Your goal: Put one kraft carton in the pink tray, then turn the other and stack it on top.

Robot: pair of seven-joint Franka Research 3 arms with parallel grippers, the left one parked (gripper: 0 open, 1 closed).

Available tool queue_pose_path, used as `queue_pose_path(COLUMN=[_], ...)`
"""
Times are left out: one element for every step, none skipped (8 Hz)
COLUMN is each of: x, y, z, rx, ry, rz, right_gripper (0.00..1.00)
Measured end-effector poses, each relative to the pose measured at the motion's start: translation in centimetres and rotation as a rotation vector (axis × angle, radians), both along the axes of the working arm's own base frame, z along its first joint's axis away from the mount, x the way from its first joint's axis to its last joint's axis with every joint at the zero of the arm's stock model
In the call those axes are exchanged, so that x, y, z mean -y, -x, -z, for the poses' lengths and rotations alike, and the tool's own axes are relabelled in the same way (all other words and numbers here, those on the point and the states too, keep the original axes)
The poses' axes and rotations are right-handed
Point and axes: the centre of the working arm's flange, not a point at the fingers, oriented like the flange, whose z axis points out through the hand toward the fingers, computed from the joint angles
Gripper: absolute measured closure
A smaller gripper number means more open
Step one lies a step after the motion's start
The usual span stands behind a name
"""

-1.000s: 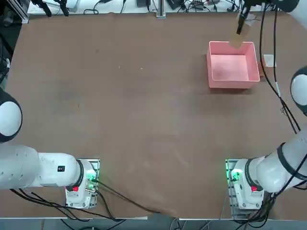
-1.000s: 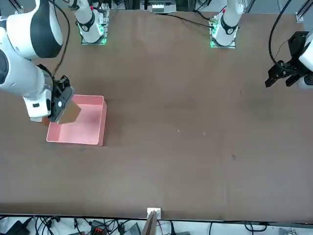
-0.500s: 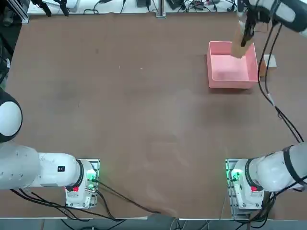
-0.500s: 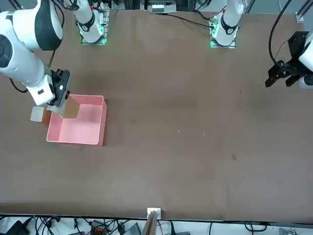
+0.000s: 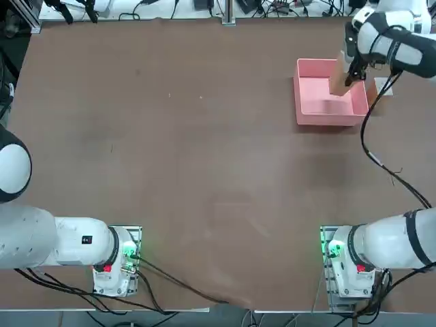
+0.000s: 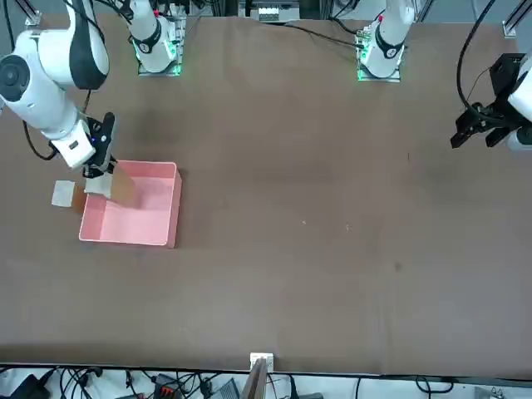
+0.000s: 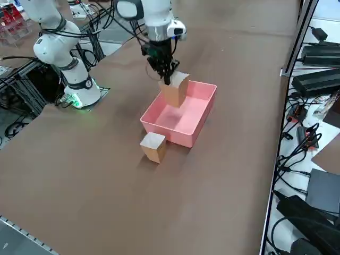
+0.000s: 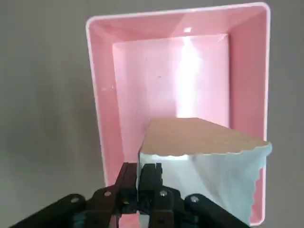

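Observation:
The pink tray [image 5: 319, 110] sits at the far right of the table. My right gripper [image 5: 350, 70] is shut on the upper edge of one kraft carton [image 5: 338, 77], which hangs over the tray's far right corner. In the right side view that carton [image 7: 174, 91] is just above the tray's floor [image 7: 187, 123], under the gripper [image 7: 167, 76]. The wrist view has the carton [image 8: 199, 142] in front of the pinched fingers [image 8: 151, 176], with the tray [image 8: 166, 71] beneath. The other kraft carton [image 7: 153, 146] stands on the table outside the tray's right wall, also seen from the front [image 6: 63, 194].
A black cable [image 5: 371, 129] from my right arm hangs over the table just right of the tray. The table's right edge [image 7: 276, 159] is close, with power bricks and cables beyond it. The parked left arm [image 5: 27, 238] stays at the near left.
My right gripper has carried the carton from beyond the tray's far edge to over the tray's far right corner and lowered it. The other carton has not moved.

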Motion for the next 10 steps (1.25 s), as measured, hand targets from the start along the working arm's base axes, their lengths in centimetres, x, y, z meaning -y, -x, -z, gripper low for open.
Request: queue_pose_path(x=[0.0, -0.2, -0.3, -0.3, -0.4, -0.4, -0.4, -0.4, -0.4, -0.4], y=[0.5, 0.9, 1.2, 1.2, 1.1, 1.0, 0.9, 0.8, 0.7, 0.6], z=[1.4, 2.6, 3.6, 4.4, 5.2, 6.3, 7.3, 8.3, 8.9, 9.1], rx=[0.033, 0.066, 0.091, 0.102, 0.101, 0.09, 0.082, 0.076, 0.073, 0.073], ry=[-0.003, -0.005, -0.005, -0.003, -0.001, 0.001, 0.004, 0.006, 0.007, 0.008], rz=[-0.009, -0.027, -0.054, -0.073, -0.08, -0.081, -0.082, -0.082, -0.083, -0.083], right_gripper=[0.98, 0.98, 0.98, 0.98, 0.98, 0.98, 0.98, 0.98, 0.98, 0.96])
